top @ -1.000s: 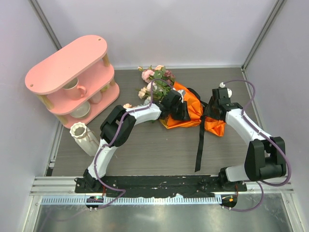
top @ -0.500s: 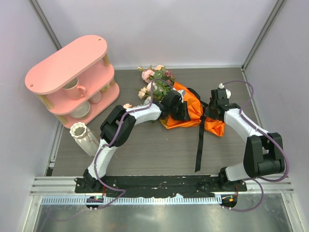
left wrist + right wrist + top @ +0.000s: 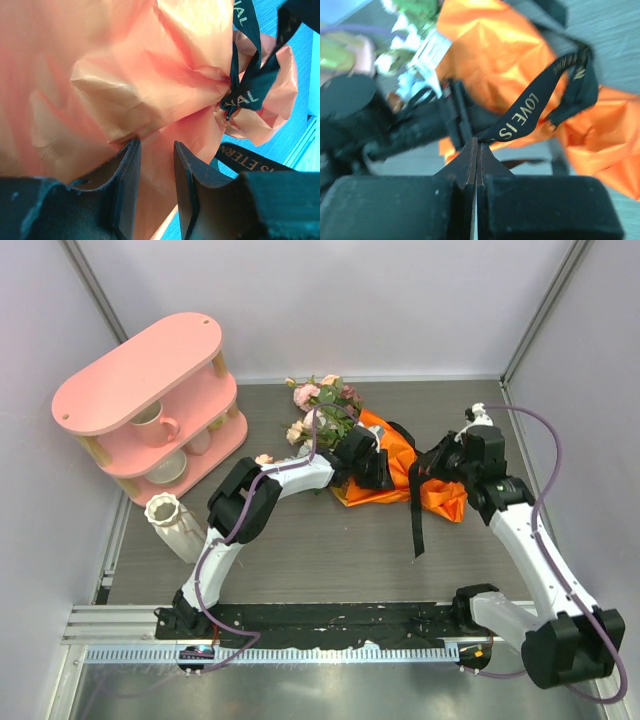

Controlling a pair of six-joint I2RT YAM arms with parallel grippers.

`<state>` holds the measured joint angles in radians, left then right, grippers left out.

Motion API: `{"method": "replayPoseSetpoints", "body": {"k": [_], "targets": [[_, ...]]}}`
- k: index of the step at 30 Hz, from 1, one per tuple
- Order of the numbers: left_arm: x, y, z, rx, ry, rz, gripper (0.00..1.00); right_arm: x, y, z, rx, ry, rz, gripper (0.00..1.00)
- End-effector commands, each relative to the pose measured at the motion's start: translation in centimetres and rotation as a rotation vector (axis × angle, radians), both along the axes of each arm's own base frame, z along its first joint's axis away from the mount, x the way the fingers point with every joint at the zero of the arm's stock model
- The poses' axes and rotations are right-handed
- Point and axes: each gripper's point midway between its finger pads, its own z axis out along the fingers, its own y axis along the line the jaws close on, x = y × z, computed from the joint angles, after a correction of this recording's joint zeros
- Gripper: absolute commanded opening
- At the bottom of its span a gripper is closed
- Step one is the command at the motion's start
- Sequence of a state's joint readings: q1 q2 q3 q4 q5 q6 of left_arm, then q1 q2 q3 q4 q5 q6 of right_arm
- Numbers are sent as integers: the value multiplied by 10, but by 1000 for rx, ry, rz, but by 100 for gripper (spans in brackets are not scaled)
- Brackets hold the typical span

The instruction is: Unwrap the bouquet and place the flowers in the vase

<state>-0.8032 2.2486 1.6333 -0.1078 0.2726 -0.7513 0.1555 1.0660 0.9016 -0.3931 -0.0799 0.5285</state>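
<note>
Here the right gripper (image 3: 476,146) is pinched tight on the black ribbon (image 3: 530,107), centre right in the top view. The left gripper (image 3: 156,150), jaws narrow, rests against the orange wrap (image 3: 125,75). The bouquet (image 3: 400,455) lies mid-frame on the table (image 3: 300,550), flowers (image 3: 322,405) toward the top. The vase (image 3: 175,522) stands lower left.

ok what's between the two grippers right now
The bouquet's orange wrap and the knot of the black ribbon, seen in the top view; left gripper rests against the wrap, right gripper pinches the ribbon.
</note>
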Motion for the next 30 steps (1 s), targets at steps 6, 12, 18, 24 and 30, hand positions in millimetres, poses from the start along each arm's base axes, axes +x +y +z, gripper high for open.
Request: {"method": "replayPoseSetpoints", "body": {"k": [6, 12, 18, 24, 30], "targets": [[-1, 8, 0, 40, -1, -1, 38, -134, 82, -57, 313, 343, 443, 1], [-1, 7, 1, 30, 0, 4, 38, -173, 112, -40, 248, 279, 696, 1], [-2, 8, 0, 35, 5, 2, 38, -105, 34, -64, -130, 317, 184, 53], [-2, 9, 1, 39, 0, -2, 38, -25, -20, -31, -207, 150, -138, 54], [-2, 11, 1, 46, -6, -7, 38, 29, -40, -57, -245, 222, -172, 41]]}}
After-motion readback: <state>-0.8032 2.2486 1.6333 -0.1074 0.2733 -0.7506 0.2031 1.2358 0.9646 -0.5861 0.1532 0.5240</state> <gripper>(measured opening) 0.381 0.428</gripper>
